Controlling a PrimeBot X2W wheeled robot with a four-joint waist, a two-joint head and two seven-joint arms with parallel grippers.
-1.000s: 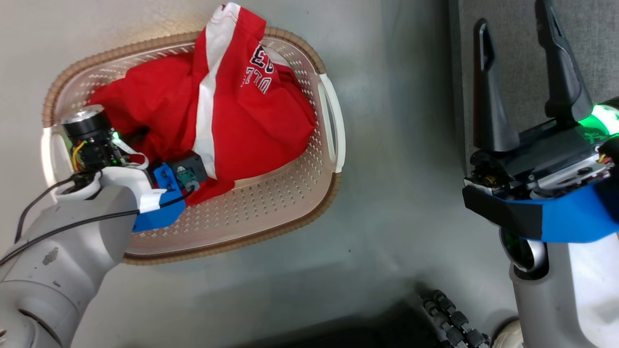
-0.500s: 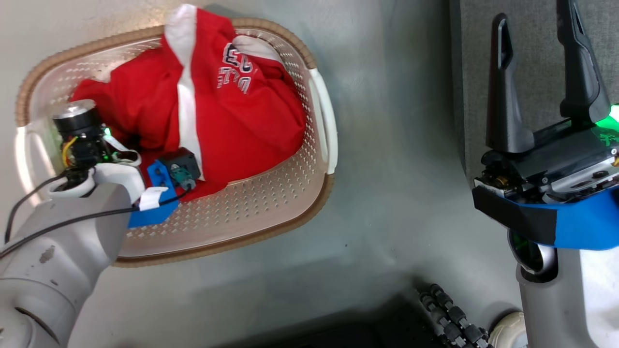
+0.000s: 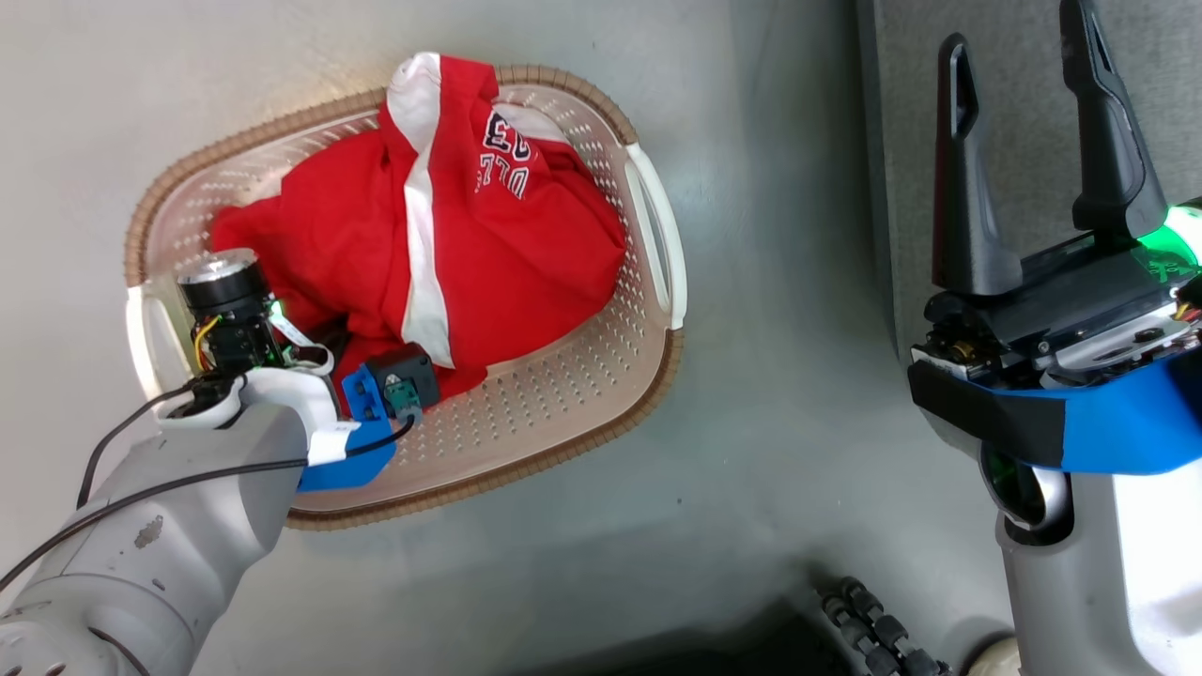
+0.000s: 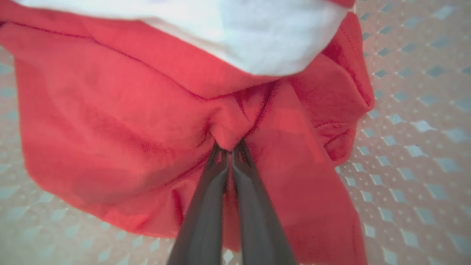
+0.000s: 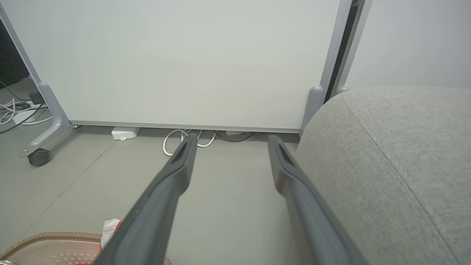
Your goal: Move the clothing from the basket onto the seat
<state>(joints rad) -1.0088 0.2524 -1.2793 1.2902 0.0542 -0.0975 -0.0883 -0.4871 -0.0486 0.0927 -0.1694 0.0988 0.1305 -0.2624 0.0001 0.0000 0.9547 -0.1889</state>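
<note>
Left wrist view shows us our left gripper (image 4: pixel 230 148) clamped on a fold of the red clothing (image 4: pixel 110 121), which lies heaped in the basket (image 3: pixel 563 394) on the floor (image 3: pixel 751 469), while our right gripper (image 3: pixel 1014 28) hangs spread wide beside the seat (image 5: pixel 397 165).

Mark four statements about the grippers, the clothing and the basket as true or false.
1. The left gripper is shut on a fold of the red clothing. True.
2. The right gripper holds a garment. False: its fingers stand apart with nothing between them.
3. The clothing lies in the basket. True.
4. The basket stands on the seat. False: it stands on the floor, beside the seat.
</note>
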